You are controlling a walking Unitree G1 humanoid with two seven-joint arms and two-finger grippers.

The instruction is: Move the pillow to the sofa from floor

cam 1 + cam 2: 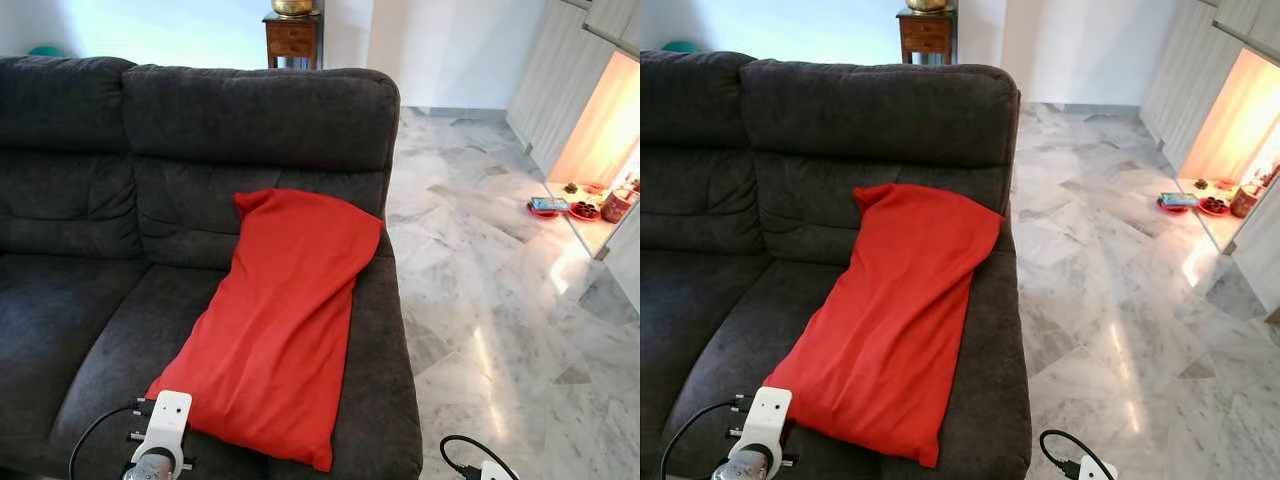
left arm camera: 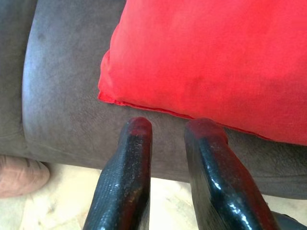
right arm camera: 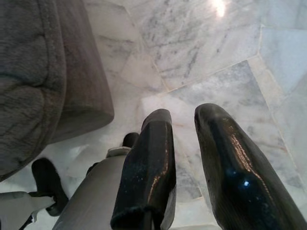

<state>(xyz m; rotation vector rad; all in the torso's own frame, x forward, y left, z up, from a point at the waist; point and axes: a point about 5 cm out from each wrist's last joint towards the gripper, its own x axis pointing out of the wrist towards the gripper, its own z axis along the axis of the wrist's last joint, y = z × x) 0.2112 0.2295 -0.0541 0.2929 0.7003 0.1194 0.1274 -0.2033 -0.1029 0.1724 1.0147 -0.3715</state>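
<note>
A long red pillow [image 1: 285, 315] lies on the right seat of the dark grey sofa [image 1: 90, 300], its top end leaning against the backrest. In the left wrist view my left gripper [image 2: 168, 127] hovers at the sofa's front edge, just short of the red pillow's [image 2: 216, 62] lower corner. Its fingers [image 2: 136, 139] stand open with nothing between them. My right gripper [image 3: 184, 117] hangs open and empty over the marble floor [image 3: 201, 52], beside the sofa's right end [image 3: 43, 81].
The marble floor [image 1: 500, 300] stretches out to the right of the sofa. A wooden side table [image 1: 292, 38] stands behind the backrest. Red dishes [image 1: 575, 208] sit on the floor by a lit opening at the far right. A pale pinkish thing [image 2: 19, 175] lies below the sofa front.
</note>
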